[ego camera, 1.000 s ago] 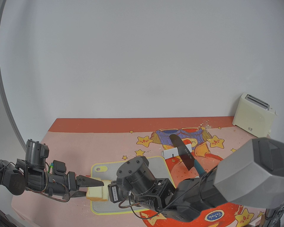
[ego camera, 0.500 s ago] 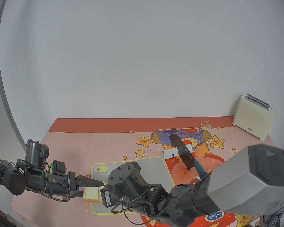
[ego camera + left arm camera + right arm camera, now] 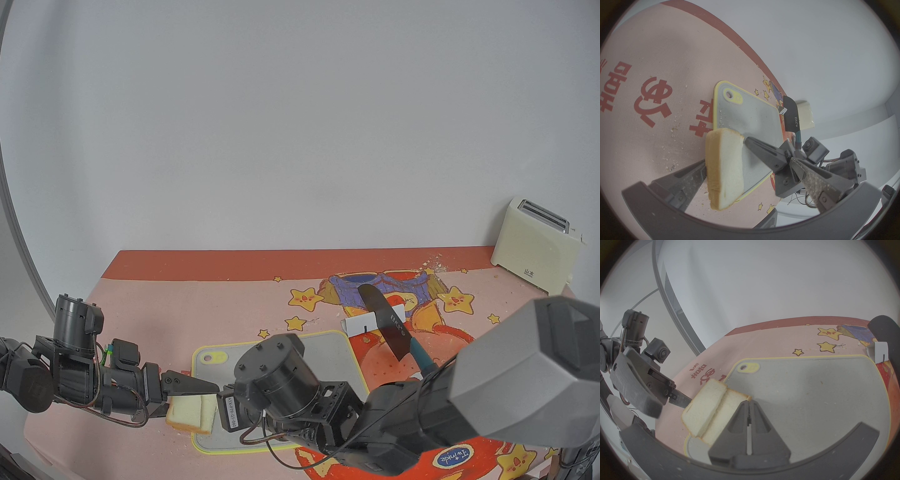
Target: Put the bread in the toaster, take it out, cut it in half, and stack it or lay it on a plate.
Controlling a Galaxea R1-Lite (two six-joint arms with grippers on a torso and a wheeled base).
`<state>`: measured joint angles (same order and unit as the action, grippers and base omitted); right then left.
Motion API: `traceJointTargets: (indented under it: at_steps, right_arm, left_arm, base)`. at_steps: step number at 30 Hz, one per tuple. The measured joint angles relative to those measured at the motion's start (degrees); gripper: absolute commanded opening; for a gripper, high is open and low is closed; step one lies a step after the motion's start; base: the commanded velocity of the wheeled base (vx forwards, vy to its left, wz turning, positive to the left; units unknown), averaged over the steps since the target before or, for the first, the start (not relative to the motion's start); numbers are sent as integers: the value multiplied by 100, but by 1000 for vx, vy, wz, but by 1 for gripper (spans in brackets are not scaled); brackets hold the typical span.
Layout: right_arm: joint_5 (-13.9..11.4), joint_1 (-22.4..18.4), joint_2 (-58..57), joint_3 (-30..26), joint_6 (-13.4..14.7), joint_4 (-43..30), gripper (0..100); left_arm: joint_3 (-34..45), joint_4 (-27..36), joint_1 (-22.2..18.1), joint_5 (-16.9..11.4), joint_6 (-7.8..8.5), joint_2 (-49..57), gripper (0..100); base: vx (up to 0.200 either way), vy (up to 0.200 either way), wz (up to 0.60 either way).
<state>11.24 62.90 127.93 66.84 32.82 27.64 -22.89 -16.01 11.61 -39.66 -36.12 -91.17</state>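
- Step in hand, as I read it: gathering the cut bread (image 3: 187, 414) for a lift toward a plate
- Bread: two halves pressed together at the 7 o'clock corner of the cutting board (image 3: 331, 362), overhanging its edge onto the desk (image 3: 187, 300)
- Left hand (image 3: 190, 399): released, jaws wide, entering from 9 o'clock; one finger touches the outer half, the other stands well apart from the bread
- Right hand (image 3: 749, 402): clenched on nothing, joined fingertips touching the inner half from the 3 o'clock side
- Push low and square on the crust, so the halves slide as a pair and do not ride up over each other
- Close the left hand only once both halves sit between its fingers; first back the right hand off toward 3 o'clock, or it gets pinched in
- Grip lightly, since soft crumb probably crushes
- Risk: the overhanging halves may tip off the board's edge
- Knife (image 3: 390, 328) at the board's 2 o'clock and toaster (image 3: 536, 250) at the desk's far 2 o'clock, both well apart
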Motion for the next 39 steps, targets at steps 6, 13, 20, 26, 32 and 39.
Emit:
traceJointTargets:
  at_steps: [6,13,20,26,32,39]
  right_arm:
    - [-2,-98,-369,-299,-9,-5,0]
    - [-54,-284,-946,-1123,13,33,0]
    - [-121,-642,-1724,-1786,235,79,0]
    - [-293,-844,-2658,-2052,455,35,0]
    - [-396,-1062,-3716,-2230,482,-334,0]
    - [-1040,-1905,-4915,-2539,332,-851,0]
  left_arm:
    - [-4,-2,-1,0,0,-12,100]
    - [13,57,-4,30,-1,-37,0]
    - [7,71,-9,24,-9,-91,0]
    - [0,33,-12,16,-13,-98,0]
    - [-6,13,-23,13,-26,-44,0]
    - [-26,20,-45,11,-91,581,0]
  base:
    - [0,0,0]
    - [0,0,0]
    - [0,0,0]
    - [0,0,0]
    - [0,0,0]
    - [0,0,0]
